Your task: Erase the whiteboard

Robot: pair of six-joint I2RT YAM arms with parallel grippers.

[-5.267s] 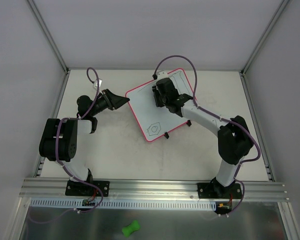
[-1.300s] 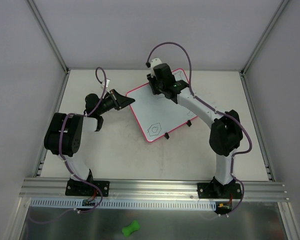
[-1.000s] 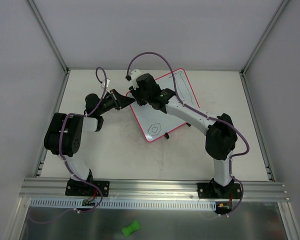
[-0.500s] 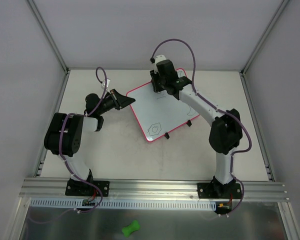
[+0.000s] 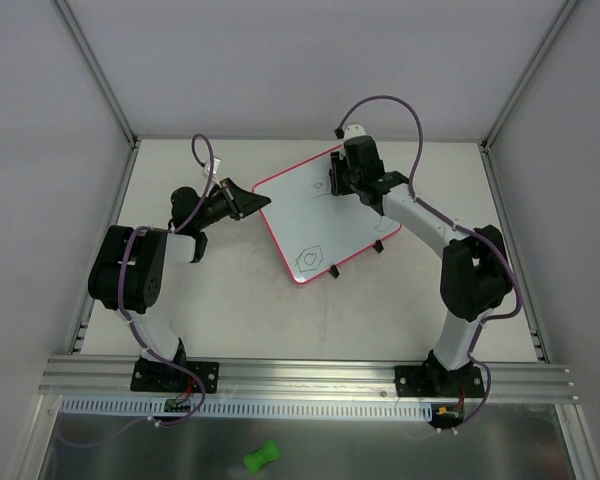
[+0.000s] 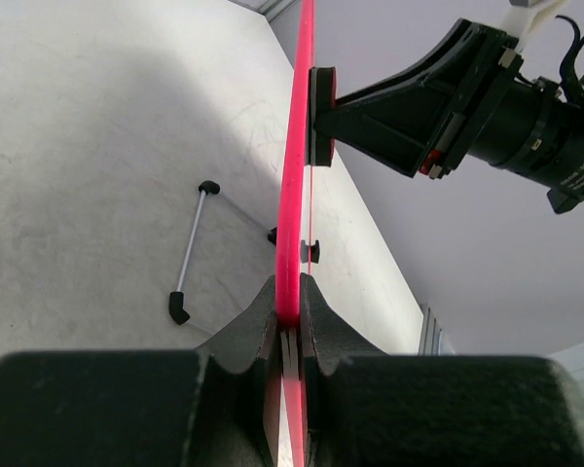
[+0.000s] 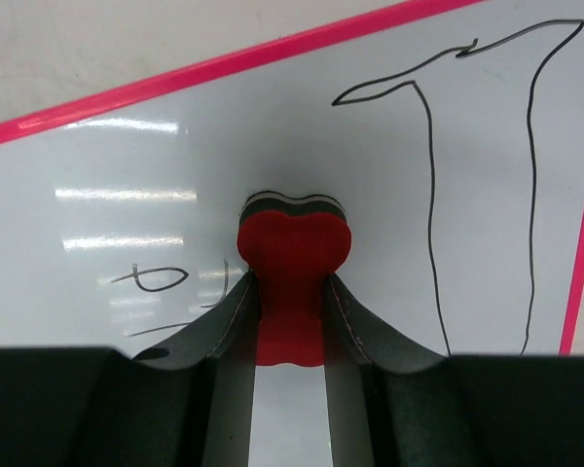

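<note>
whiteboard (image 5: 310,215) lies skewed, centre-far on table (image 5: 230,300). left gripper (image 5: 248,203) clenched on its left pink frame edge, unmoved over last second. right gripper (image 5: 348,178) grasping red eraser (image 7: 292,255), felt down on board. it swept from board's left corner toward far right corner within that second. hexagon doodle (image 5: 309,257), tall outline (image 7: 487,146), small scribble (image 7: 161,279) remain. judgement: wiping underway, far from done.
</note>
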